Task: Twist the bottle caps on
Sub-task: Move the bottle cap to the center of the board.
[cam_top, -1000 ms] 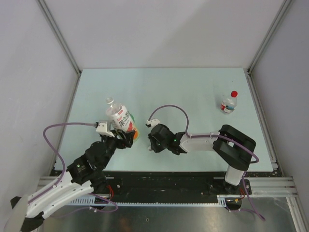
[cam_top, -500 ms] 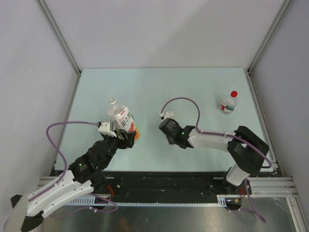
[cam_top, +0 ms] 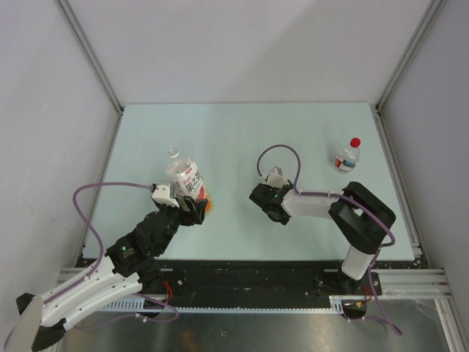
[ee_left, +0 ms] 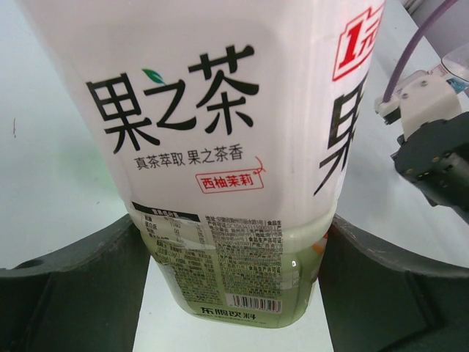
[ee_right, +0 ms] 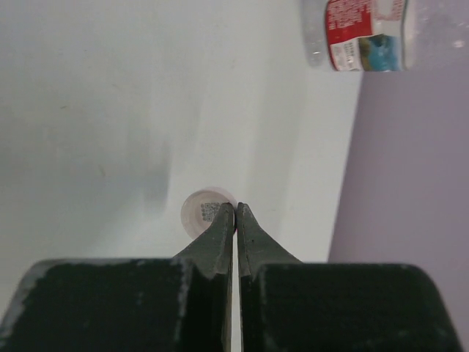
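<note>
Held in the left gripper [ee_left: 233, 242]: the wide clear bottle [ee_left: 220, 132], its white label with black characters facing the wrist camera, barcode end nearest the palm. A dark finger [ee_left: 73, 286] pressed against each side of the lower body, jaws spread wide to take its width. From above, leaning up and away from that gripper, orange band of the label close to the fingers, open neck [cam_top: 173, 154] at the far end.

Off to the right of the left gripper, well apart from it and from the bottle: the right gripper [ee_right: 234, 211], pinched fully shut, the white cap's rim caught between the tips. Just beyond those tips and a little to their left, held up off the pale table [ee_right: 88, 110]: the white cap [ee_right: 203, 213], a small dark print on its upward face. Not to be made out from above, covered by the gripper there.

Farther ahead of the right gripper and off to its right, close to the side wall [ee_right: 410, 183]: the small clear bottle [ee_right: 359, 33] with the red label, upright, well apart from the tips. On its neck, the red cap [cam_top: 355, 142]
</note>
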